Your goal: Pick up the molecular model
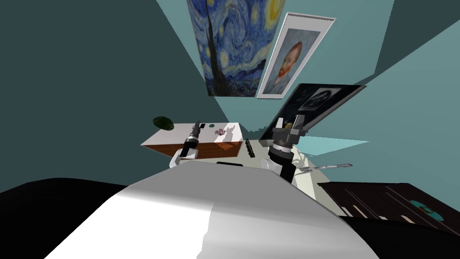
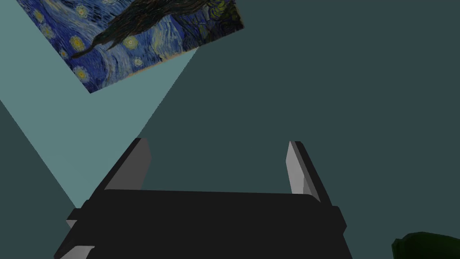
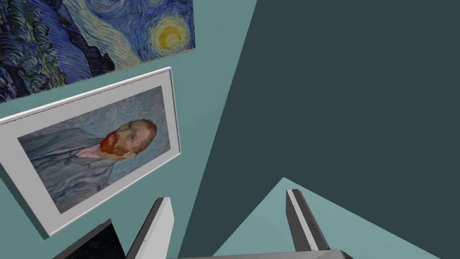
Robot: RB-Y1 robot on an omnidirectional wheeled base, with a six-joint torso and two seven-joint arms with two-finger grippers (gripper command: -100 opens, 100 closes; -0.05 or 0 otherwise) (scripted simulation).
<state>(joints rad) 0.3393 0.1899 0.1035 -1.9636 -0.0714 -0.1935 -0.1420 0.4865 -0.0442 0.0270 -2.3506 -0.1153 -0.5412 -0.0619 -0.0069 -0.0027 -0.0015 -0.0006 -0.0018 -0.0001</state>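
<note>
The molecular model [image 1: 220,131] is a small dark red and white cluster on the white top of a brown-fronted cabinet [image 1: 197,149]. My left gripper [image 1: 197,124] hangs over the cabinet top, a short way left of the model, pointing up and away; its fingers [image 2: 139,164] stand apart with nothing between them, so it is open. My right gripper [image 1: 289,122] is raised to the right of the cabinet, in front of a dark picture, and its fingers [image 3: 301,225] are also wide apart and open.
A dark green object [image 1: 163,122] lies at the cabinet's far left corner, also seen by the left gripper [image 2: 422,245]. Small dark items [image 1: 211,125] sit on the top near the model. A dark table [image 1: 395,204] stands at the right. Paintings [image 1: 238,45] hang on the wall.
</note>
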